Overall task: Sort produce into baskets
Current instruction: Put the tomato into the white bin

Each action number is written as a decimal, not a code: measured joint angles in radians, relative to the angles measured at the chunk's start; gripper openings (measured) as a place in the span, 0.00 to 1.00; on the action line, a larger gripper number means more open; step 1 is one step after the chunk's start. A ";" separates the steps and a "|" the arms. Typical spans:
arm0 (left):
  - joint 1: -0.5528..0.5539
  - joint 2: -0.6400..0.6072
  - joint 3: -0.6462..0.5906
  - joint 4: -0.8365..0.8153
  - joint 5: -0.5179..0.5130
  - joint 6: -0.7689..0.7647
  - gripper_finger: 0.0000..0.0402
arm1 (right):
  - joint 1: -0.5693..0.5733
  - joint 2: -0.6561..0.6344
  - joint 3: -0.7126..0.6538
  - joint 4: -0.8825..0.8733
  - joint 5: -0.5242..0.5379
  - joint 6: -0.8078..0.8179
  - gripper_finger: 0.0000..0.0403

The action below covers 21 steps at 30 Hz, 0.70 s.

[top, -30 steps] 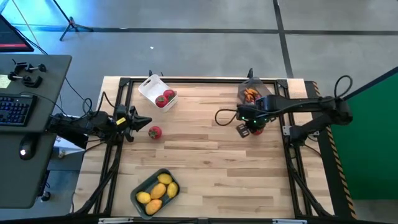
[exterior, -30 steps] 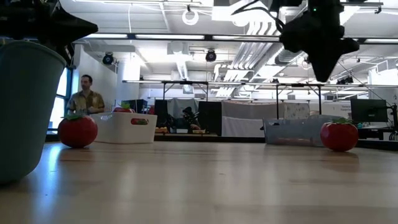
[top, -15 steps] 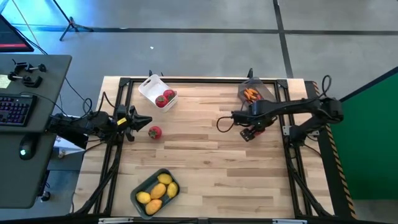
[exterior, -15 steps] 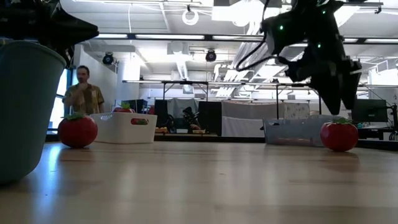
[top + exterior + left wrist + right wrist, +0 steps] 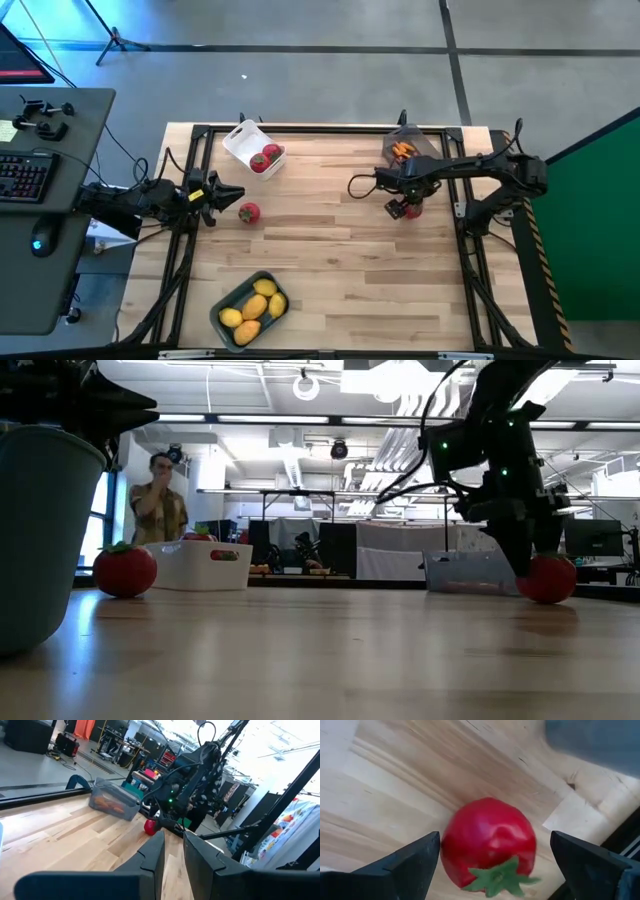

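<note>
A red tomato with a green top lies on the table near the right side. My right gripper points down over it, open, with one finger on each side and a thin gap to each. A second red tomato lies near the left edge, just in front of my left gripper. That gripper points level across the table, with a narrow gap between its fingers and nothing in it. The white basket holds two red fruits, the grey-blue basket holds yellow fruits, and the dark see-through basket holds orange pieces.
The see-through basket stands just beyond my right gripper, at the far edge. The middle of the wooden table is bare. A black frame runs along the table's sides. A person stands in the room behind the table.
My right gripper has come down from well above the table onto the right tomato and has opened, so its fingers now stand on either side of the fruit. The tomato has not moved. The person in the room behind has shifted a little.
</note>
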 joint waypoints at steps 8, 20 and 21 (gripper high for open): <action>0.000 0.000 0.000 -0.008 0.000 0.000 0.15 | -0.008 0.000 -0.042 0.035 -0.031 -0.014 0.92; 0.000 -0.002 0.000 -0.021 0.000 -0.009 0.13 | -0.006 0.000 -0.063 0.042 -0.110 0.031 0.65; 0.000 -0.004 0.002 -0.023 0.000 -0.010 0.12 | -0.006 0.000 -0.049 0.044 -0.110 0.030 0.60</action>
